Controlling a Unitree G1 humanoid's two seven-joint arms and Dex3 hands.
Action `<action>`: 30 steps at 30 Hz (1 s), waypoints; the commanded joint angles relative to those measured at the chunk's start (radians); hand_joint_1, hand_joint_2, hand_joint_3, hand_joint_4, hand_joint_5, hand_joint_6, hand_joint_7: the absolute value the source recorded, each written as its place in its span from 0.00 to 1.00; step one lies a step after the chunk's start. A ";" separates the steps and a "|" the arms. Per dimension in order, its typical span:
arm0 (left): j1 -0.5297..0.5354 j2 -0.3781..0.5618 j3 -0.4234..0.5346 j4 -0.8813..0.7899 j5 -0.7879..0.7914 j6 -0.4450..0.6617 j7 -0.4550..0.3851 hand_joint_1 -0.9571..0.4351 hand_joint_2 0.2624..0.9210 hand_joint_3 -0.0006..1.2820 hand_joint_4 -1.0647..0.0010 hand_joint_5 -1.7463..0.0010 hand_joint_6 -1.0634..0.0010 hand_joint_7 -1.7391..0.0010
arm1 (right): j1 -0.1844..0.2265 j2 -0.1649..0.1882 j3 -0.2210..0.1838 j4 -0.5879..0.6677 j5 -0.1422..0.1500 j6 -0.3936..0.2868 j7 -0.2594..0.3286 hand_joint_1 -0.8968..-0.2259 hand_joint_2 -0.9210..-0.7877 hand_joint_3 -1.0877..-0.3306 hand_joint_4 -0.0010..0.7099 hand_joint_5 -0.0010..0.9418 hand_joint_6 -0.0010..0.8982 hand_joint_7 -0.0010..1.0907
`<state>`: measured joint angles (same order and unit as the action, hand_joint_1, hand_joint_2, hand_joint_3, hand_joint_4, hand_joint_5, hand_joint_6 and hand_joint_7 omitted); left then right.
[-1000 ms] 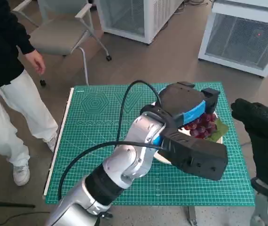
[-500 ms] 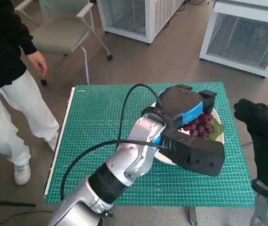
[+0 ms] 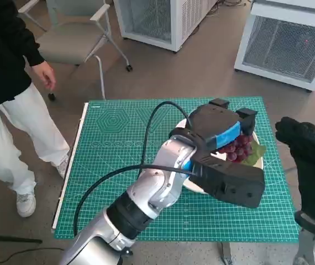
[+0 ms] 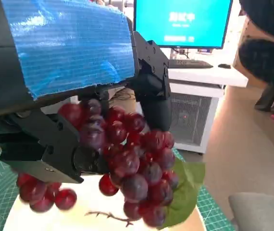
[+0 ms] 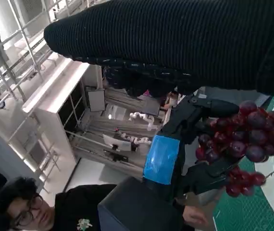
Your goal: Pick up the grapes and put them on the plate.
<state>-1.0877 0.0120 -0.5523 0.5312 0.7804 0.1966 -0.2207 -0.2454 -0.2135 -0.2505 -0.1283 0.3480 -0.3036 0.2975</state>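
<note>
On the green-matted counter [image 3: 119, 143] sits the white plate [image 3: 193, 185]. Over it the left hand [image 3: 218, 130] grips the grapes [image 4: 132, 159] — fingers [image 4: 154, 91] closed round the bunch. Right hand [image 3: 306, 152] hangs aside; fingers' state unclear.

A lab or workshop; a green cutting mat [image 3: 119, 143] covers the small table; white mesh-fronted cabinets [image 3: 290, 47] stand on bare floor; a lit monitor [image 4: 182, 23] tops a desk.
</note>
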 commanded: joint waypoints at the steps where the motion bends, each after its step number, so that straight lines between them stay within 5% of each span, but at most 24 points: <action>1: -0.041 -0.009 -0.009 0.041 0.010 0.034 -0.019 0.76 0.83 0.27 0.83 0.90 0.68 0.90 | 0.022 0.004 0.002 0.005 -0.004 0.015 -0.008 0.41 0.00 0.52 0.49 0.01 0.00 0.67; 7: -0.033 -0.023 0.017 0.064 -0.027 0.031 -0.002 0.72 0.77 0.23 0.89 0.99 0.70 0.98 | 0.022 0.004 0.004 0.002 -0.009 0.013 -0.010 0.41 0.00 0.51 0.49 0.01 0.00 0.67; 16: -0.026 -0.021 0.035 0.109 -0.064 -0.033 0.065 0.61 0.81 0.07 0.96 1.00 0.76 1.00 | 0.019 0.001 0.005 0.013 -0.008 0.008 -0.005 0.42 0.00 0.51 0.49 0.01 0.00 0.67; 30: -0.019 0.007 0.045 0.089 -0.069 -0.014 0.049 0.58 0.82 0.04 1.00 1.00 0.82 1.00 | 0.015 -0.001 0.008 0.018 -0.008 0.006 -0.001 0.42 0.00 0.52 0.50 0.01 0.00 0.67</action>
<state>-1.1014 0.0015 -0.5165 0.6489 0.7197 0.1784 -0.1607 -0.2455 -0.2141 -0.2481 -0.1215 0.3475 -0.3040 0.2942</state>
